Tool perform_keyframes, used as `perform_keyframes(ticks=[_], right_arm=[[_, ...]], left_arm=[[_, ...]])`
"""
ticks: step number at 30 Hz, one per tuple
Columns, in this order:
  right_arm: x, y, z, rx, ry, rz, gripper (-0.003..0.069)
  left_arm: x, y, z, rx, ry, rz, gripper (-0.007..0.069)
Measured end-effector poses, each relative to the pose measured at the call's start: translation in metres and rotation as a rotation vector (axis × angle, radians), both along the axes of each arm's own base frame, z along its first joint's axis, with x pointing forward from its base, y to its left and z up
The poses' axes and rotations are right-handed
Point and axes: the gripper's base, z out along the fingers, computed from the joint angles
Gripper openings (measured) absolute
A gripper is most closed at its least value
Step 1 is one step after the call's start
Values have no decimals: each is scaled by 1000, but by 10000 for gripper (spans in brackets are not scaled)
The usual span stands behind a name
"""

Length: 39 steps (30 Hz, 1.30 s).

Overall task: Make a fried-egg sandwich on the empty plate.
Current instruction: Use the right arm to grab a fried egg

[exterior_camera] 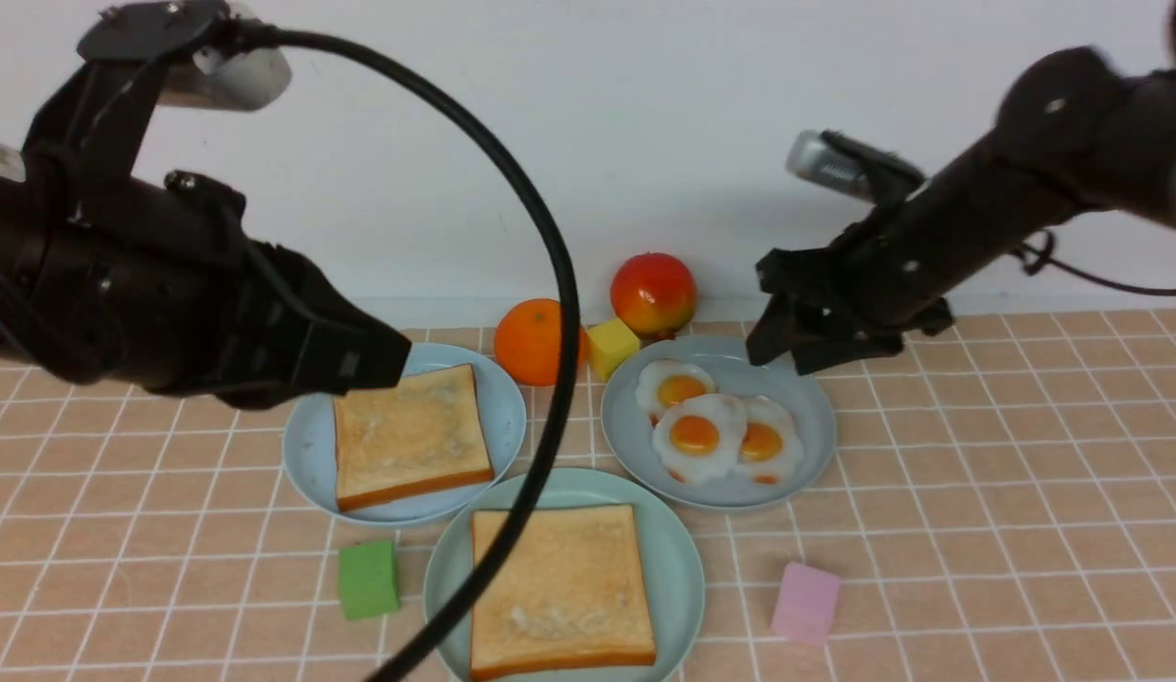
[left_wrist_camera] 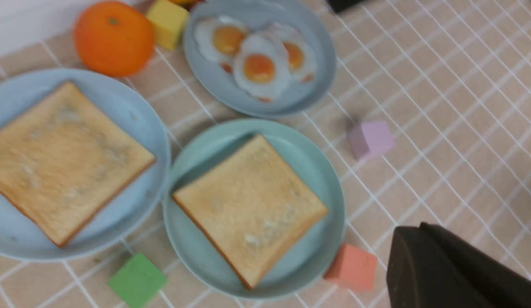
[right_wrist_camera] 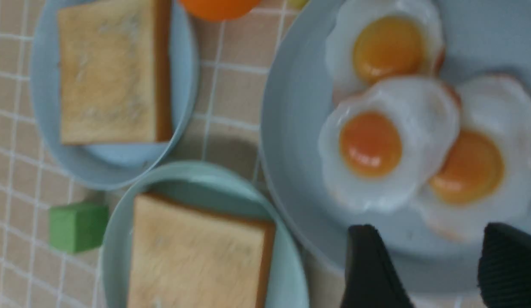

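Right hand (exterior_camera: 782, 358) hangs open over the grey plate (exterior_camera: 815, 417), left hand (exterior_camera: 384, 365) is shut, empty. I'd pinch the top fried egg (exterior_camera: 698, 438) there by its white edge, then lay it on the toast (exterior_camera: 561, 587) on the green plate (exterior_camera: 687, 568).

Front and downward wrist views share mint plate (exterior_camera: 680, 568).

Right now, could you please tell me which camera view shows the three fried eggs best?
The right wrist view: the fried eggs are large and close, their overlap clear. The front view shows them whole but small; the left wrist view, small and blurred.
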Motion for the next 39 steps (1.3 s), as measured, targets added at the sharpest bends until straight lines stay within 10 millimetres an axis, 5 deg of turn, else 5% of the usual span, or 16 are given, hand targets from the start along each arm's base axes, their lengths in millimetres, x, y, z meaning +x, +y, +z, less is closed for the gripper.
perform_keyframes(ticks=[5,14,26,39], right_arm=[[32,5,-34,-11,17,0,365],[46,9,-77,-6,86,-8,365],[49,13,-83,44,103,-21,350],[50,12,-86,38,113,-37,55]], left_arm=[[-1,0,-1,4,11,-9,-13],[-2,0,-1,5,23,-16,-13],[-1,-1,-2,6,27,-16,-13],[3,-3,-10,20,70,-27,-13]])
